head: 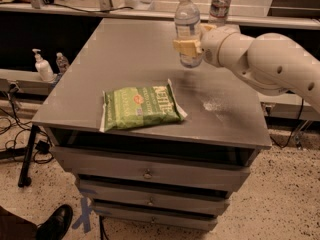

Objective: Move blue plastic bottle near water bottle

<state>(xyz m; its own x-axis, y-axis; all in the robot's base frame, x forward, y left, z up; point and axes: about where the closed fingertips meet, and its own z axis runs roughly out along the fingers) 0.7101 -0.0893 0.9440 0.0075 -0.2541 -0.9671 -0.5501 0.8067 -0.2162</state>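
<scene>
Far left, mid-frame: a soap dispenser w/ a small bottle just beside it, both on a low shelf. Lower left corner: a dark shoe on the floor. Centre-left on the grey bench: a green chip bag lying flat, nr the front edge. Upper centre: the blue plastic bottle, upright, white cap up. The gripper is clamped round its lower half, and the yellowish fingers press the sides. The bottle base is clear of the bench. Just right & behind, at the top edge: the water bottle, upright, base hidden behind the wrist. The white arm comes in from the right.
</scene>
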